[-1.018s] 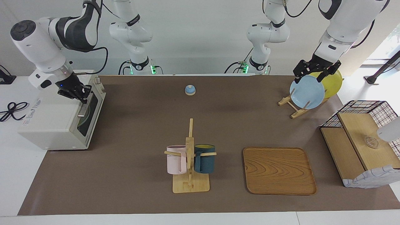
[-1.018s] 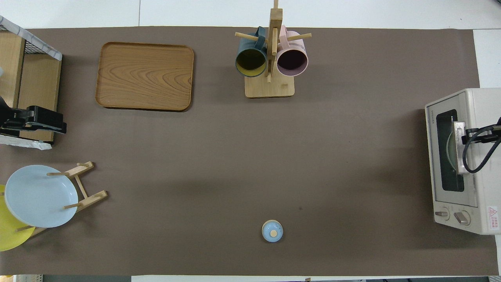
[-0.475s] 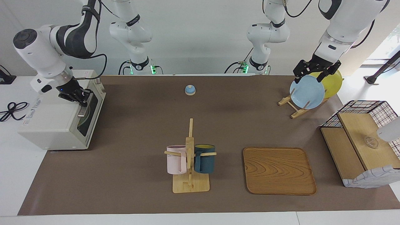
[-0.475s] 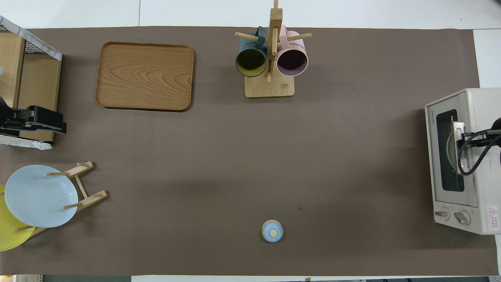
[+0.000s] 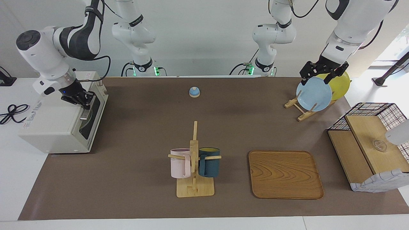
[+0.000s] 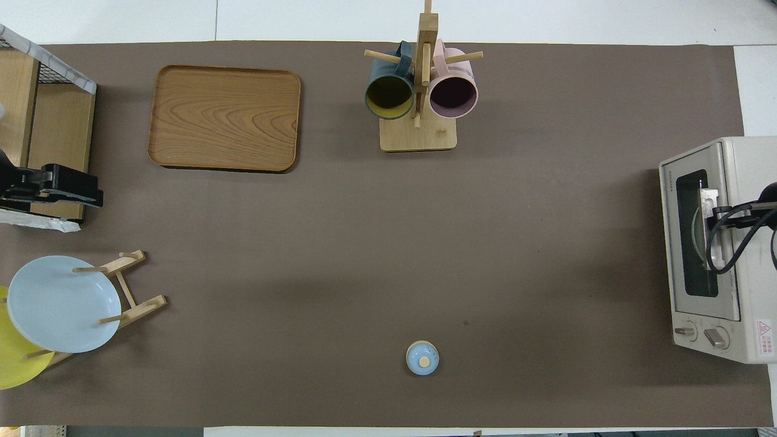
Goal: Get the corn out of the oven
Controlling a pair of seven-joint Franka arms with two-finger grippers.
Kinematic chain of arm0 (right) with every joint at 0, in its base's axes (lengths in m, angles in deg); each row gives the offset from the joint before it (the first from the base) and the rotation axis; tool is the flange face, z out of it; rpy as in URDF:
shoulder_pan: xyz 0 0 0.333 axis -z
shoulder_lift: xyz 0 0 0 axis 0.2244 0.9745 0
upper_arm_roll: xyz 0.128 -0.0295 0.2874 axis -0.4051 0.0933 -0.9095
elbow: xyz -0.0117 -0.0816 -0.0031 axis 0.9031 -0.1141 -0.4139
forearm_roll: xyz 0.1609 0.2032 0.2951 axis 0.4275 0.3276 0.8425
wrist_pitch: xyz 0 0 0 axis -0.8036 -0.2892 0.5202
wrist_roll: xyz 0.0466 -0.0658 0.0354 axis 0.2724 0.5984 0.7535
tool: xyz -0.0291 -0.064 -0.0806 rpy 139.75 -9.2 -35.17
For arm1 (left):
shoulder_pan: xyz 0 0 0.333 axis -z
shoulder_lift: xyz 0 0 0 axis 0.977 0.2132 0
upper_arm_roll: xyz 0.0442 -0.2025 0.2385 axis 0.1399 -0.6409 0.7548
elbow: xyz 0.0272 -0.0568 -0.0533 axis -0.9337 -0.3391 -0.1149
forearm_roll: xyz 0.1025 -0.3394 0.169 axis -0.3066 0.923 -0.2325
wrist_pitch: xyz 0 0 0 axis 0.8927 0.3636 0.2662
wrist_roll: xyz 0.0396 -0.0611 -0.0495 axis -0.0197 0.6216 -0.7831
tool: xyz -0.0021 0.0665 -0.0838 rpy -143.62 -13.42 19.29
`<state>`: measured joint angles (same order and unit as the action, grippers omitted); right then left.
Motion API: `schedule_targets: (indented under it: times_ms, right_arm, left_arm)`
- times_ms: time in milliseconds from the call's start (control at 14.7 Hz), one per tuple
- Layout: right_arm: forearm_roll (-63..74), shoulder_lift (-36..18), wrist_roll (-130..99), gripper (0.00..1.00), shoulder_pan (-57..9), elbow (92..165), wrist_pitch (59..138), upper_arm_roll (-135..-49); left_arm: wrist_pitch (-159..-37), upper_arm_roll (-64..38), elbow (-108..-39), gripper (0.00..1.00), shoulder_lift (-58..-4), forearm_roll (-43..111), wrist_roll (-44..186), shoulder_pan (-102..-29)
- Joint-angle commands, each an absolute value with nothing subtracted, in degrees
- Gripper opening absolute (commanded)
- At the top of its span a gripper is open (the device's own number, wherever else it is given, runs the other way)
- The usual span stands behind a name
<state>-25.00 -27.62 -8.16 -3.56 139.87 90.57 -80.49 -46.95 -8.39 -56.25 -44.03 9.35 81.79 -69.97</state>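
The right gripper (image 5: 83, 99) is closed on the oven's metal bar handle (image 5: 85, 110), at the top edge of the dark glass door (image 6: 697, 233), which stands nearly shut. The oven (image 5: 56, 127) sits at the right arm's end of the table (image 5: 143, 134). The corn cannot be seen; through the window only a pale round shape shows. The left gripper (image 5: 319, 79) hangs with its fingers spread wide and holding nothing, high up to one side of the blue plate (image 5: 313, 94) in the wooden plate rack (image 5: 298, 110), where a yellow plate (image 5: 340, 84) also stands. Mid-table are a small blue bell (image 5: 194, 92), a mug tree (image 5: 194, 166) with a pink mug (image 5: 180, 163) and a teal mug (image 5: 209, 162), and a wooden tray (image 5: 285, 174).
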Motion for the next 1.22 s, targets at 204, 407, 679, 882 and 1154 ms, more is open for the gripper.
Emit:
schedule_targets:
  times_ms: [204,407,679,882,1154]
  right_arm:
    - [-24.0,-27.3,-9.3,0.00,-7.0,143.9,94.7,-81.1]
    - [-23.9,-26.5,-9.7,0.00,-8.0,146.7,99.6,-81.1]
    - [-23.6,-23.2,-9.8,0.00,-10.7,147.5,103.9,-81.2]
    - [-23.5,-21.6,-10.1,0.00,-12.3,149.6,108.9,-81.2]
    - [-23.5,-21.5,-12.0,0.00,-14.4,153.6,114.8,-81.3]
  left_arm:
    - [-46.3,-8.9,-56.7,1.00,-44.9,9.2,82.0,-70.7]
    - [-46.3,-8.9,-56.7,1.00,-44.9,9.2,82.0,-70.7]
    - [-46.3,-8.9,-56.7,1.00,-44.9,9.2,82.0,-70.7]
    - [-46.3,-8.9,-56.7,1.00,-44.9,9.2,82.0,-70.7]
    - [-46.3,-8.9,-56.7,1.00,-44.9,9.2,82.0,-70.7]
